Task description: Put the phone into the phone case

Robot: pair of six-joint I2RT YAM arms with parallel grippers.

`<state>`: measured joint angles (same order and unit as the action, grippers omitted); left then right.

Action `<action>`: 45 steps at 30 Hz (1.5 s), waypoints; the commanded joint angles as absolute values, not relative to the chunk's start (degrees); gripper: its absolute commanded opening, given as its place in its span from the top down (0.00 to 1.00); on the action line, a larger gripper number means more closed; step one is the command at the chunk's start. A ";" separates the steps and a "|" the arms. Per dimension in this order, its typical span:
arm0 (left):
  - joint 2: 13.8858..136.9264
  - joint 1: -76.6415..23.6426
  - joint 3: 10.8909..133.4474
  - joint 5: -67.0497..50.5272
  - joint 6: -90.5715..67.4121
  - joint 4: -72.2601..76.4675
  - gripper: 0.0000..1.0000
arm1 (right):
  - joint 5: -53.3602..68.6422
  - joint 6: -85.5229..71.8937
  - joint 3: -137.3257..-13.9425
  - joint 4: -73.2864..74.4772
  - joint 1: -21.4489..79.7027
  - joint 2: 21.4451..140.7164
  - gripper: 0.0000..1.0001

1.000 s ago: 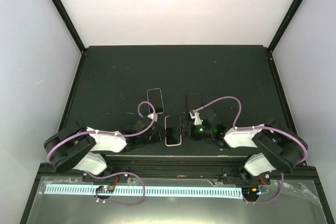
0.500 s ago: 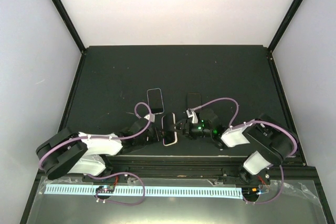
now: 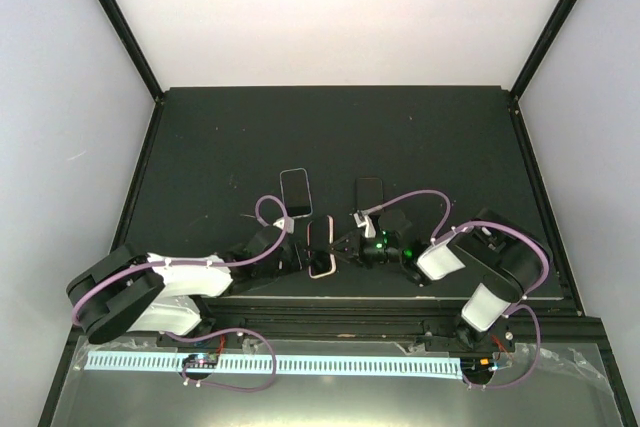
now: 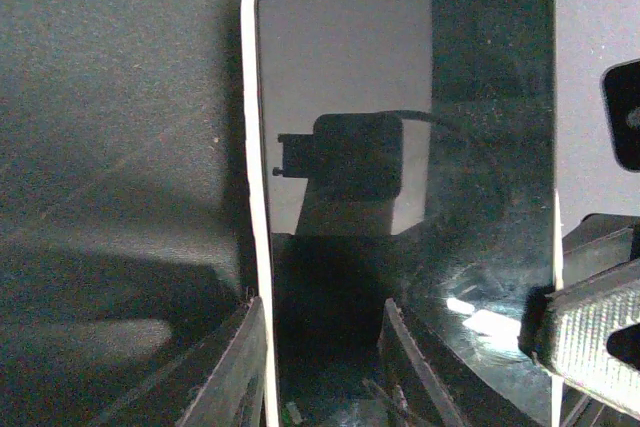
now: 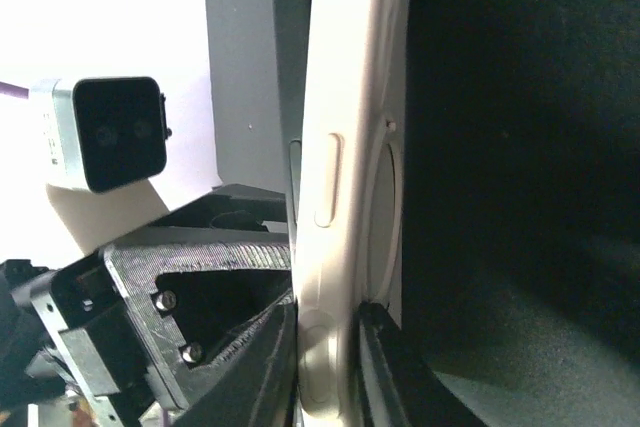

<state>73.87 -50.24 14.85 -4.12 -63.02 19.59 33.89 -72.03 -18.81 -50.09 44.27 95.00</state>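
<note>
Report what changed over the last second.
The right gripper slid left and its fingers closed on the edge of the phone, which shifted slightly left. The left gripper stayed at the phone's other side. The light-rimmed piece and the dark piece farther back did not move.

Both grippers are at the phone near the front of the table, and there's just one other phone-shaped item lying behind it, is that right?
No. Two phone-shaped items lie behind the phone, not one: a white-rimmed item and a dark item, as the top external view shows. The rest is right.
</note>
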 commanded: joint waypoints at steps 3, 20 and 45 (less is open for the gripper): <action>71.74 -50.80 15.36 -4.14 -62.15 18.54 0.64 | 33.73 -68.95 -19.29 -50.88 44.81 93.54 0.94; 72.18 -50.80 14.95 -5.35 -62.45 20.09 0.62 | 31.36 -61.06 -21.80 -38.96 44.82 89.81 0.94; 40.10 -50.10 5.11 -21.85 -63.32 42.98 0.67 | 41.84 -57.74 -17.25 -39.30 44.71 54.99 0.95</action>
